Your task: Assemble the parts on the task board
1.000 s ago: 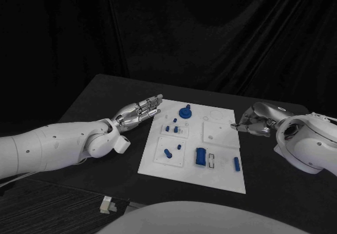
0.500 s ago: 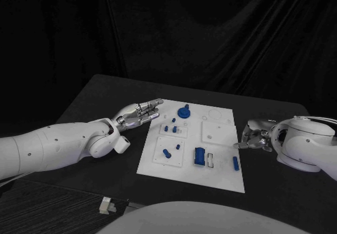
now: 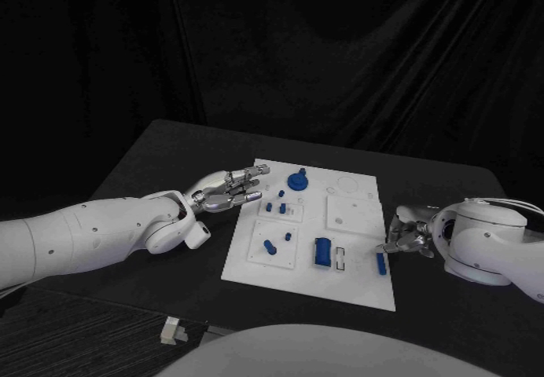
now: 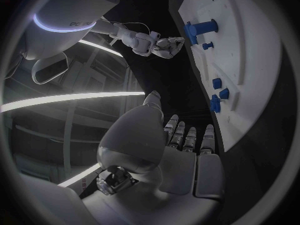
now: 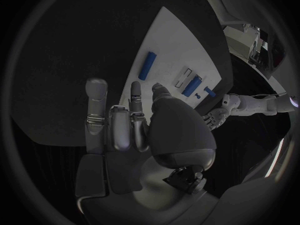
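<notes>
**Two empty hands, one loose part at risk**

The right hand (image 3: 408, 234), fingers partly curled and holding nothing, sits at the task board's (image 3: 358, 210) right edge, just beside a blue bar part (image 3: 382, 264) in the frame's lower right. A clumsy pinch could roll the bar onto the counter (image 3: 170, 149). The left hand (image 3: 225, 191), fingers apart, hovers at the board's left edge; it might nudge the board.
</notes>
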Robot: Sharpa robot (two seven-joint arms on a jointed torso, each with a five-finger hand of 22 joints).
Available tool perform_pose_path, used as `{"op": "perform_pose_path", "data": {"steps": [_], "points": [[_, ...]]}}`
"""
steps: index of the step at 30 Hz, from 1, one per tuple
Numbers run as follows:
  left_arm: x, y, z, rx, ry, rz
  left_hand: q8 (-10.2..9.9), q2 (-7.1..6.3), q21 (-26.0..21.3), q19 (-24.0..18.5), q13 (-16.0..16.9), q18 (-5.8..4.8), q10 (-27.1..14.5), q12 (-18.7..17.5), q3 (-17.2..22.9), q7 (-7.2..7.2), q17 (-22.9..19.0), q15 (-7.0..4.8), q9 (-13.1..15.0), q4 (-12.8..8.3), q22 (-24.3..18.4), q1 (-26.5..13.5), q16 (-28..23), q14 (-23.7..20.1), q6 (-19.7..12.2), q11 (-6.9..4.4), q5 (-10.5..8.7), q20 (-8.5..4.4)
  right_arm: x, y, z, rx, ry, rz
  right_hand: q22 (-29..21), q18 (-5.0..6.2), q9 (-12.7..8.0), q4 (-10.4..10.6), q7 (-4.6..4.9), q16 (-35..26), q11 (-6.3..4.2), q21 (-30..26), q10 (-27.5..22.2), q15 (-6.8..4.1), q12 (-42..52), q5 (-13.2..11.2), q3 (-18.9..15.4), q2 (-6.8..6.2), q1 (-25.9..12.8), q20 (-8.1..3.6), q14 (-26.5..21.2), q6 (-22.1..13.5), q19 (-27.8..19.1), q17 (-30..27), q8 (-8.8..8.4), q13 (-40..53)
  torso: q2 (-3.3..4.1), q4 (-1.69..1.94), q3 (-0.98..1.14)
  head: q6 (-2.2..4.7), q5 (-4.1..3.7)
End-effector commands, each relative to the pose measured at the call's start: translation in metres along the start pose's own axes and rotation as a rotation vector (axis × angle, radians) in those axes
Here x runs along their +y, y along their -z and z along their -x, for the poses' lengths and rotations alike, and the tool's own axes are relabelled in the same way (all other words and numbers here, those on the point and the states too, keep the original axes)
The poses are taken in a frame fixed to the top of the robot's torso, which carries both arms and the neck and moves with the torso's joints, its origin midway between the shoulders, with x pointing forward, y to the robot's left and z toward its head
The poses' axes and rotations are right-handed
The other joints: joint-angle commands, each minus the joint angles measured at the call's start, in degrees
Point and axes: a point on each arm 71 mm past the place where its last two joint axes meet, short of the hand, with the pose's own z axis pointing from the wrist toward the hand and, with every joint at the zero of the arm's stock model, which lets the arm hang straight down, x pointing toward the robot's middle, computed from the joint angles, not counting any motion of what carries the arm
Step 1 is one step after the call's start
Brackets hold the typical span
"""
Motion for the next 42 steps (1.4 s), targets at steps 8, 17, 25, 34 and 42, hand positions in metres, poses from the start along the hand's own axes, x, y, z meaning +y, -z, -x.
{"op": "perform_pose_path", "data": {"steps": [8,17,25,34,42], "points": [[-0.017,0.003,-0.002,0.025,-0.014,-0.242,-0.1,1.0,-0.6,0.7,-0.4,0.39,-0.2,-1.2,-3.0,1.0,-0.6,1.81,-0.4,0.2,-0.6,1.6,-0.8,0.0,0.3,0.99,3.34,1.09,-0.002,-0.005,-0.01,0.033,-0.002,-0.028,2.6,-0.06,1.1,-1.4,0.43,-1.7,0.97,-3.8,4.6,0.51,-0.6,1.0,0.9,0.49,0.3,0.44,2.6,-1.0,-0.4,-1.6,-2.38,13.3,-0.02,-0.01,0.03,-0.01,0.08],[-0.016,0.003,-0.003,0.037,-0.003,-0.236,-0.1,1.5,-0.5,0.7,-0.3,0.42,-0.1,-1.0,-3.0,1.29,-0.5,3.06,-0.3,0.3,-0.5,1.9,-0.5,0.1,0.7,1.73,3.78,2.01,-0.001,-0.008,-0.017,0.054,0.003,-0.029,2.1,0.13,1.3,-2.3,0.65,-2.3,1.17,-5.5,4.3,0.7,-1.0,2.8,1.7,0.47,1.4,0.66,2.4,-1.3,-0.7,-2.2,-3.6,12.8,-0.01,-0.04,0.03,-0.01,0.07],[-0.016,0.003,-0.004,0.045,0.005,-0.231,-0.1,1.82,-0.5,0.8,-0.3,0.46,0.0,-0.9,-3.1,1.41,-0.5,3.82,-0.4,0.3,-0.5,1.9,-0.4,0.1,0.7,2.43,3.82,2.36,0.0,-0.011,-0.025,0.077,0.009,-0.029,1.9,0.25,1.4,-2.7,0.72,-2.6,1.23,-6.5,4.1,0.75,-1.2,3.4,2.1,0.46,2.0,0.72,2.3,-1.4,-0.8,-2.6,-4.07,12.6,-0.04,-0.05,0.05,-0.01,0.3],[-0.015,0.002,-0.004,0.038,0.027,-0.224,0.0,2.1,-0.5,0.8,-0.3,0.49,0.2,-0.6,-3.1,1.72,-0.4,4.56,-0.3,0.2,-0.4,2.1,-0.2,0.2,1.1,3.26,4.03,2.71,0.002,-0.013,-0.032,0.085,0.002,-0.027,1.4,0.38,1.7,-4.4,1.02,-3.0,1.48,-8.0,3.8,0.95,-1.6,6.1,3.6,0.32,3.8,0.89,2.1,-2.0,-0.9,-2.9,-5.54,12.3,0.0,0.0,0.03,-0.01,0.24],[-0.014,0.001,-0.003,0.029,0.046,-0.221,0.0,2.27,-0.5,0.8,-0.3,0.51,0.2,-0.4,-3.0,1.92,-0.4,4.9,-0.3,0.2,-0.4,2.5,-0.1,0.3,1.2,3.73,4.35,2.85,0.006,-0.012,-0.033,0.062,-0.032,-0.011,1.5,0.37,2.1,-7.8,1.16,-3.1,1.53,-8.4,3.6,0.96,-1.8,13.6,7.1,-0.1,7.8,0.91,2.1,-2.0,-0.6,-2.8,-6.76,12.1,-0.04,-0.01,0.04,-0.01,0.23]]}}
